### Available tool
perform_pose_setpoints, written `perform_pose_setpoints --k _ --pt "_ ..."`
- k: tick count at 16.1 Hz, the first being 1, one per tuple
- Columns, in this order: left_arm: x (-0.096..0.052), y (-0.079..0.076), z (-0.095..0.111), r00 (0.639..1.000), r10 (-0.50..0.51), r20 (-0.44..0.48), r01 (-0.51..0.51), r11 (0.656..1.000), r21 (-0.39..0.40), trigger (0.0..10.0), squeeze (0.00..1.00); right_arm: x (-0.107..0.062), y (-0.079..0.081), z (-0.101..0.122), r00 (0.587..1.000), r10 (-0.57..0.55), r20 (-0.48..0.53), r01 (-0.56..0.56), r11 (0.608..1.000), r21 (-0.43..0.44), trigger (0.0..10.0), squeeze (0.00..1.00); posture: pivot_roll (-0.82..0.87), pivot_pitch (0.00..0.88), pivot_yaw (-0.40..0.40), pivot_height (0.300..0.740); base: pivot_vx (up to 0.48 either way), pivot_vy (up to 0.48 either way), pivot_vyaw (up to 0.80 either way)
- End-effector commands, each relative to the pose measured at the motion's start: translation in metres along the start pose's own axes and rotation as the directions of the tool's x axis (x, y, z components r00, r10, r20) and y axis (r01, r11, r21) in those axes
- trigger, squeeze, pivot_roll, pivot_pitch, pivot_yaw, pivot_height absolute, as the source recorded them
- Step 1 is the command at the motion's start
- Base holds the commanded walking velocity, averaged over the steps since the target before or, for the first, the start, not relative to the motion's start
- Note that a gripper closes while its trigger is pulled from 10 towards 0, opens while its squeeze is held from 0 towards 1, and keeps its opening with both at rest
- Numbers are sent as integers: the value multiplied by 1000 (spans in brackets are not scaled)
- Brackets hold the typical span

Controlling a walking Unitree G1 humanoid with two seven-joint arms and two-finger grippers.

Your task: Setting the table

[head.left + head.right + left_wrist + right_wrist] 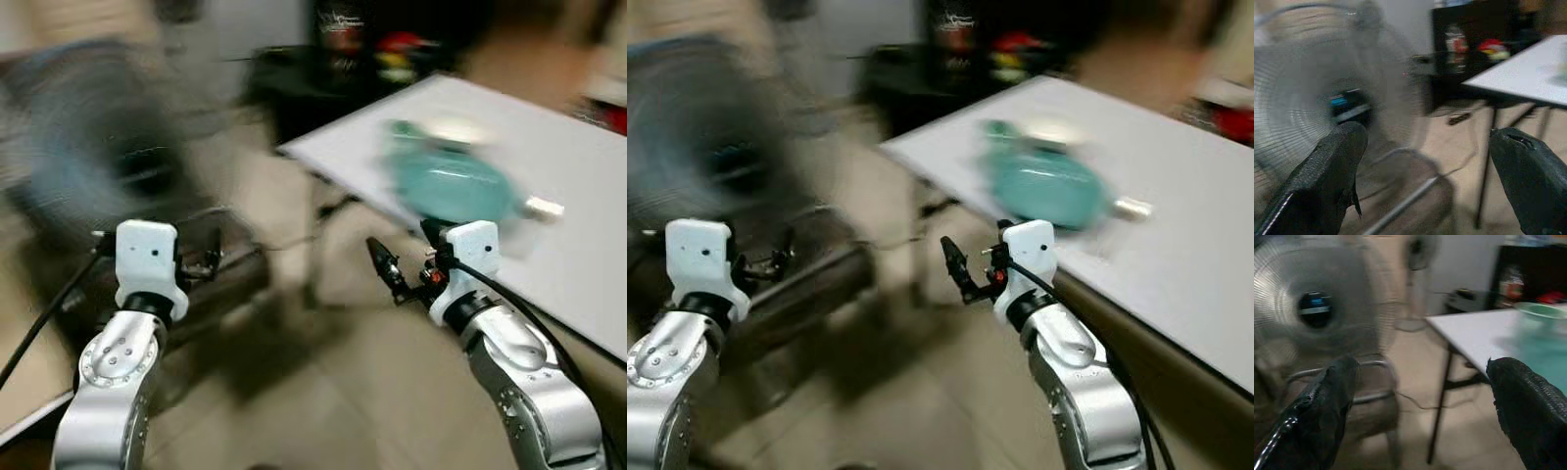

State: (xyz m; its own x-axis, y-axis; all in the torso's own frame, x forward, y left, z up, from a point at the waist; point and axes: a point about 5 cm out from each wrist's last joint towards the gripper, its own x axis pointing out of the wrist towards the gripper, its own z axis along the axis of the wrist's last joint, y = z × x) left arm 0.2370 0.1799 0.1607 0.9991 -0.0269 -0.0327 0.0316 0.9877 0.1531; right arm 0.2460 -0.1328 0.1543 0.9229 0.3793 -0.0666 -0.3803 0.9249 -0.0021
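White tabletop (578,186) fills the right side of the head views, over a tan tiled floor (323,392); all frames are motion-blurred, so detail is poor.

Task item: a teal-green, bowl-like dish (446,176) sits on the table near its front-left edge. A second pale rim appears behind it, so it may be a stack; cannot confirm. A small white object (544,207) lies just beside the dish on its right; identity unreadable.

Right gripper (387,266): held off the table edge, below and to the left of the dish, fingers pointing leftward and away from it. In the right wrist view the two black fingers (1327,406) stand wide apart with nothing between them, so released and empty. That view also catches the table corner and the teal dish (1542,313) off to one side.

Left gripper (201,262): well apart from the table, over the floor, facing a large standing fan (1308,103). Fingers (1327,176) also spread, empty.

Key relation: the dish lies ahead and to the right of both grippers, and the right arm is clearly the nearer one. Judgement: the right wrist needs to turn toward the table before any reach. The dish looks slightly wider side to side, but blur makes its long axis uncertain.

Background: dark shelving (372,49) with red and green items behind the table.
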Motion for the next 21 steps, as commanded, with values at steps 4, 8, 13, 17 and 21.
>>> perform_pose_setpoints --k 4,8,13,17,21 --pt "-2 -9 3 999 -33 11 33 999 -6 10000 1000 4 -8 -6 1000 4 -21 -4 1000 0 10000 0 107 0 34 740 0 422 800" --pt "-3 -7 3 1000 -25 10 25 1000 2 10000 1000 6 -2 -4 999 35 -4 -35 999 14 10000 0 108 0 37 740 0 393 800" --pt "-2 -9 6 999 -42 15 42 999 1 10000 1000 2 -7 -5 1000 22 -5 -21 1000 16 10000 0 103 0 47 740 0 354 800" --pt "-3 -9 7 999 -47 22 47 998 35 10000 1000 1 -8 -5 1000 12 -5 -11 1000 16 10000 0 107 0 43 740 0 -39 800" --pt "-2 -9 7 999 -45 22 44 998 41 10000 1000 4 -18 -1 1000 -17 11 17 1000 24 10000 0 107 0 38 740 0 -480 111"
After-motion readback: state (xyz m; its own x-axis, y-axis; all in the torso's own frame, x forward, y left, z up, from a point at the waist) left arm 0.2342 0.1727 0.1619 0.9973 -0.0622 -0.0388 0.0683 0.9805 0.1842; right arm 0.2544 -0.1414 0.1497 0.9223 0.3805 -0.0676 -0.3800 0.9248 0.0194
